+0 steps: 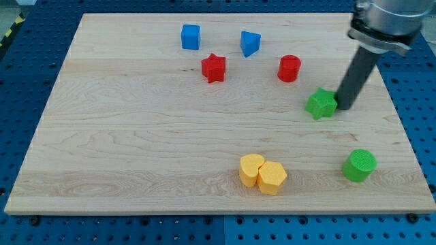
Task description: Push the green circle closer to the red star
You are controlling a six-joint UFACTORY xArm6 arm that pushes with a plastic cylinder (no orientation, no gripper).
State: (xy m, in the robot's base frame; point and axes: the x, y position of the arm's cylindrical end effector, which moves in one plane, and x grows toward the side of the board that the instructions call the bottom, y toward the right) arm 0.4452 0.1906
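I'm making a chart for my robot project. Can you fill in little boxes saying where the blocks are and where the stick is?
green circle: view's bottom right, alone
red star: upper middle
my tip: beside the green star, on its right
red cylinder: right of the red star
blue blocks: near the top edge
yellow blocks: bottom middle, touching

A pale wooden board [136, 156] carries a blue cube [191, 37], blue triangular block [250, 43], red star [213, 68] and red cylinder [289, 69] near the view's top. A green star [321, 103] sits at the right, a green circle [359, 165] lower right. Two touching yellow blocks [262, 173] lie at the bottom.
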